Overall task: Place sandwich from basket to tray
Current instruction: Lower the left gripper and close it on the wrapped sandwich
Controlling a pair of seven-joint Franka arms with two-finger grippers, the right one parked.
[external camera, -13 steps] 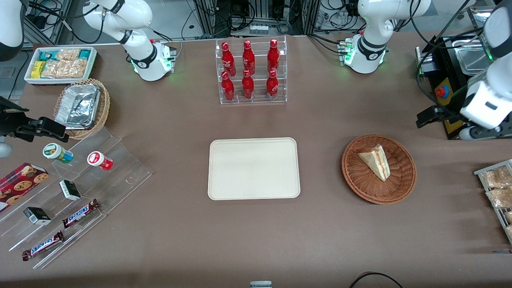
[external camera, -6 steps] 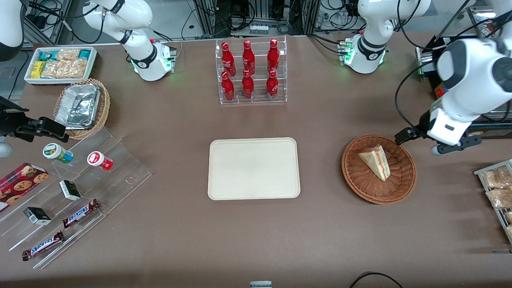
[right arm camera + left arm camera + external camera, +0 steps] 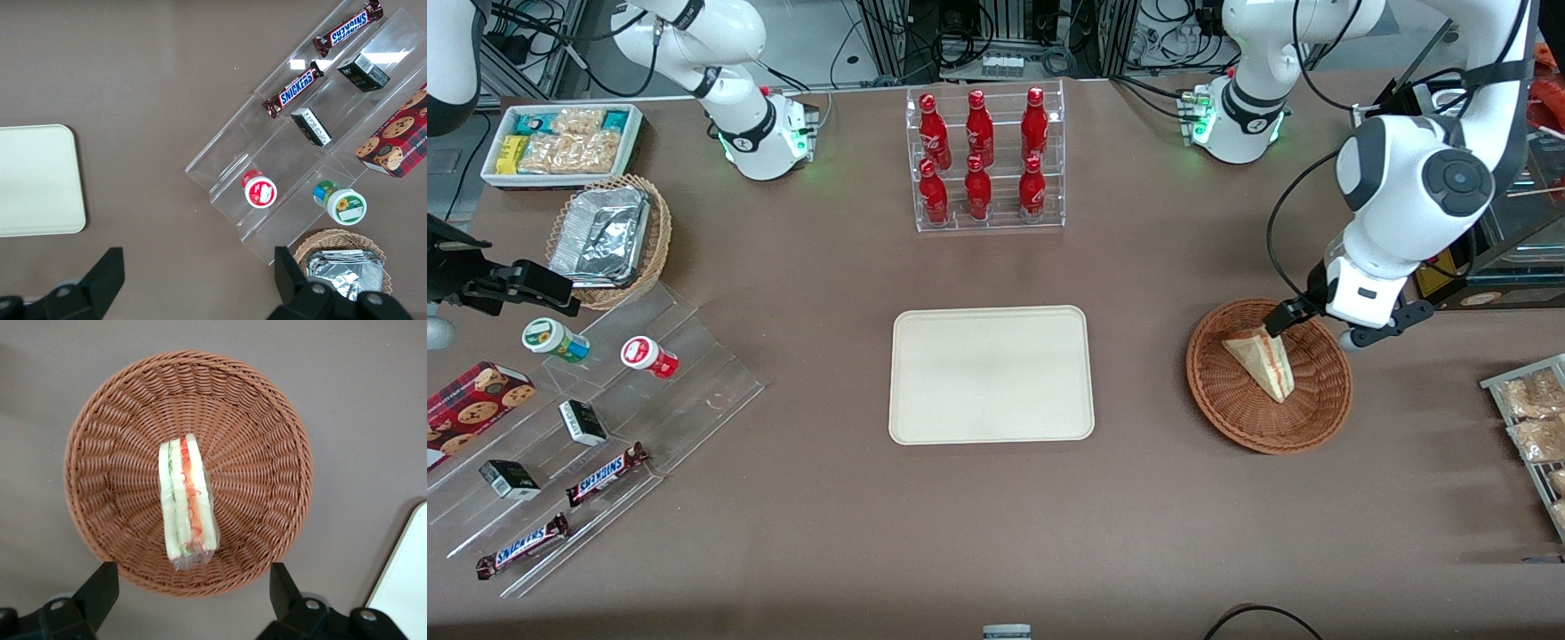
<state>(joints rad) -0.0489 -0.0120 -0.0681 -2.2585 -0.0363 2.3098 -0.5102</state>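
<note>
The sandwich point(image 3: 1263, 360), a wrapped white-bread wedge with red, orange and green filling, lies in the round reddish-brown wicker basket point(image 3: 1325, 409) toward the working arm's end of the table. My left gripper point(image 3: 1334, 327) hangs open and empty above the basket's rim farther from the front camera, well above the sandwich. In the left wrist view the sandwich point(image 3: 187, 503) lies in the middle of the basket point(image 3: 267, 453), and the gripper point(image 3: 191, 588) has its fingers spread wide over the basket's rim. The cream tray point(image 3: 991, 374) lies empty at mid-table; its corner shows in the wrist view point(image 3: 403, 577).
A clear rack of red bottles point(image 3: 983, 160) stands farther from the front camera than the tray. A wire rack of snack packets point(image 3: 1534, 427) sits at the working arm's table end. Black equipment point(image 3: 1449, 133) stands beside the working arm.
My left arm has swung in from the table's end toward the basket. The gripper now hangs over the basket's rim; the sandwich has not moved.
</note>
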